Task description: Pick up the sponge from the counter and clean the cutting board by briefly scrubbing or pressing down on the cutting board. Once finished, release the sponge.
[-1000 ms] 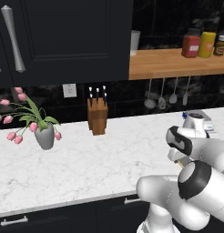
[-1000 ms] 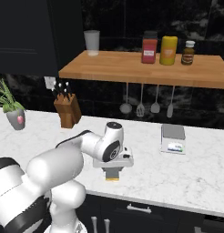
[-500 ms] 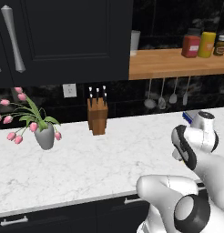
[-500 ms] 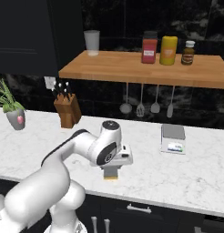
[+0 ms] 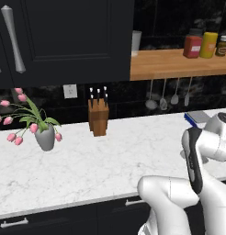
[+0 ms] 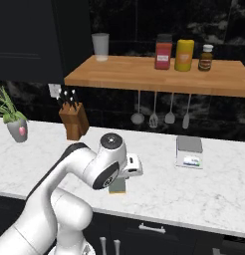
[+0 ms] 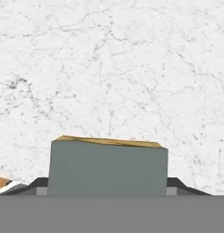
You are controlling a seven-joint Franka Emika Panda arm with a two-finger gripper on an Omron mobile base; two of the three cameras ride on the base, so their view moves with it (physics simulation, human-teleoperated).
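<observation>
Standing behind the arm, most of the gripper (image 6: 119, 183) is lost to me: in the right base view the white wrist covers it, and only the sponge (image 6: 117, 186) pokes out below, grey face outward with a thin yellow edge at its foot, down at the counter (image 6: 204, 194). Whether it rests on the marble or hangs just clear of it I cannot tell. In the hand view the sponge (image 7: 108, 167) sits right up against the camera, its grey side broad and upright, a tan strip along the far edge, with a dark finger (image 7: 180, 184) pressed close at each flank. So the hand looks closed around the sponge, jaws apart only by the pad's own width. Beyond it lies bare veined marble.

From the left base view the arm's elbow blocks the hand and the sponge altogether, and the scale (image 5: 196, 118) is half hidden behind the robot's white shell; its grey square is plain in the right base view.

The cutting board is nowhere I can make out.

The knife block (image 6: 74, 121) holds several dark-handled knives. A grey vase (image 5: 45, 137) carries pink tulips. On the wooden shelf (image 6: 144, 74) stand a pale cup (image 6: 100, 47), a red jar (image 6: 163, 54), a yellow jar (image 6: 184, 55) and a small brown one (image 6: 206, 57). Ladles (image 6: 153, 118) hang beneath it.
</observation>
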